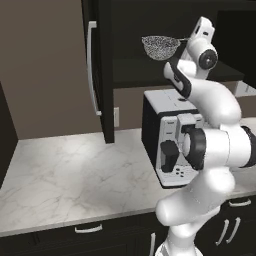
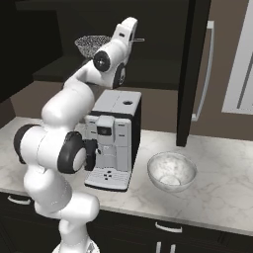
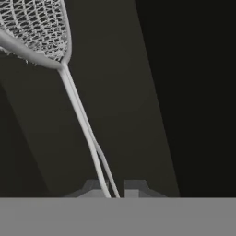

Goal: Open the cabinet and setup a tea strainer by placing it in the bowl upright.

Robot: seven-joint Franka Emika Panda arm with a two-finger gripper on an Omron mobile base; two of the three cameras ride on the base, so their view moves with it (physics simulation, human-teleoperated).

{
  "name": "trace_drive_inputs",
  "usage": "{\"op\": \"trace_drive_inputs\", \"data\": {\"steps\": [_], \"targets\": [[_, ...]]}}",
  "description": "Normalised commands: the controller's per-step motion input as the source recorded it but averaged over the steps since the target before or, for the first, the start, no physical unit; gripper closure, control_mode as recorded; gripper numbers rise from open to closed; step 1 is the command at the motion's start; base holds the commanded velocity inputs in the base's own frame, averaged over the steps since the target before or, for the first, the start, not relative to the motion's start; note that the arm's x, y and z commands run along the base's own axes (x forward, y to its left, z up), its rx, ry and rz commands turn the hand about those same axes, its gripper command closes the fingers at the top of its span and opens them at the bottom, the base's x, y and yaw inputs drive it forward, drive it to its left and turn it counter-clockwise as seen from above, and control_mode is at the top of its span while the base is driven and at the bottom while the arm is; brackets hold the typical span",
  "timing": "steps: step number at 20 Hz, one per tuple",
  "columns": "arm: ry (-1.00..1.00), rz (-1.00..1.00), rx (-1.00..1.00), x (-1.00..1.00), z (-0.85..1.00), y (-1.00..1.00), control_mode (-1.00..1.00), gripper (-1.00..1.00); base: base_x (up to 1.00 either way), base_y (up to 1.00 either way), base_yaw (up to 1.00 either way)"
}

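Silver wire mesh forms the tea strainer (image 3: 34, 27), a half-round basket on a thin straight handle, held out ahead of the pincer (image 3: 114, 188), which is clamped on the handle's end, likely to lift it clear of the open black cabinet (image 1: 100, 75). Well below the pincer, the speckled marble-look bowl (image 2: 190, 170) waits on the pale veined surface (image 1: 65, 175), beside a boxy coffee machine (image 2: 116, 143).

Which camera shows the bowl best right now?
The right base view: the bowl sits whole on the counter beside the coffee machine, its inside visible. The left base view's arm blocks that spot; the hand view looks along the strainer.
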Motion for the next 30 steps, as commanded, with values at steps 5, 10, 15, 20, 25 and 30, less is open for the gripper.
{"op": "trace_drive_inputs", "data": {"steps": [5, 10, 15, 20, 25, 30], "targets": [[-0.09, 0.0, 0.0, -0.93, 0.02, 0.0, -1.0, 1.0, 0.0, 0.0, 0.0], [-0.01, 0.0, 0.0, -1.0, 0.16, 0.0, -1.0, 1.0, 0.0, 0.0, 0.0], [0.0, 0.0, 0.0, -1.0, 0.07, 0.0, -1.0, 1.0, 0.0, 0.0, 0.0], [0.1, -0.03, 0.02, -1.0, 0.01, 0.0, -1.0, 1.0, 0.0, 0.0, 0.0], [0.21, -0.11, 0.02, -1.0, 0.0, 0.0, -1.0, 1.0, 0.0, 0.0, 0.0], [0.25, -0.22, 0.0, -0.84, -0.02, 0.0, -1.0, 1.0, 0.0, 0.0, 0.0]]}}
